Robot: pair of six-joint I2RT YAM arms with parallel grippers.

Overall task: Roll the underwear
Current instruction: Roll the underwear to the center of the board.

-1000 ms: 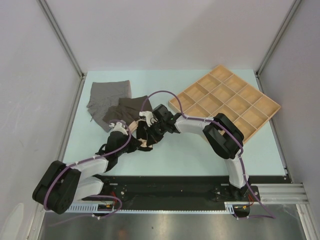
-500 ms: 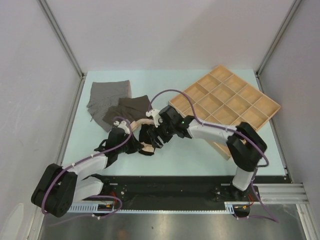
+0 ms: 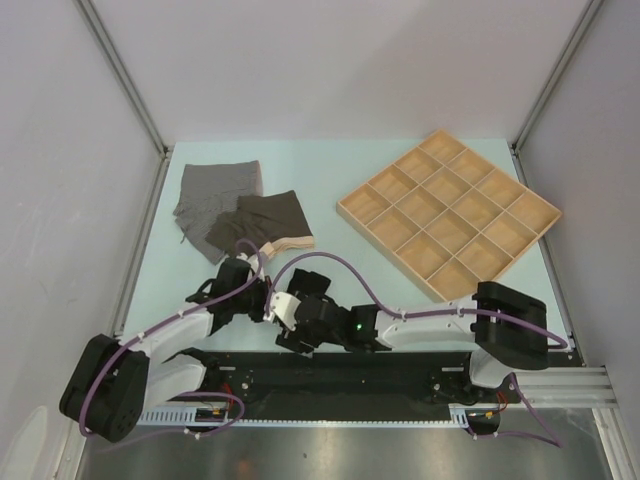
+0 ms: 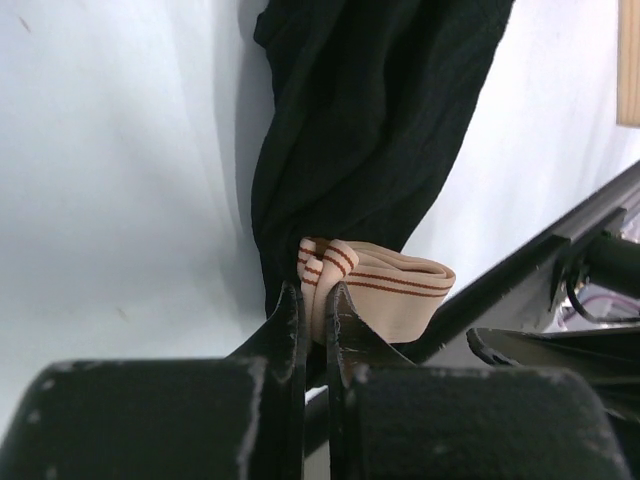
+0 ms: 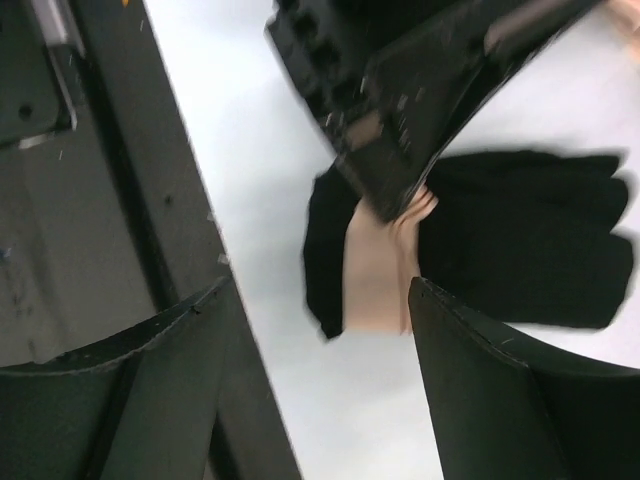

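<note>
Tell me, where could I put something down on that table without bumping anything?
Bare table lies between the brown briefs and the wooden tray, and on the tray's near side. It's crowded near-left, where the left gripper and right gripper meet at the black briefs.

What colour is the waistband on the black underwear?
The waistband is cream with thin reddish stripes; clearest in left wrist view.

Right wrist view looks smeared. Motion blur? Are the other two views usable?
Right wrist: yes, motion-blurred, and the black briefs have smeared edges. Left wrist: the waistband is sharp, the left gripper in the foreground is dark and soft, and a soft shadow falls on the table left of the briefs. Top: sharp, evenly lit, mild glare on the metal strip at the near edge.
</note>
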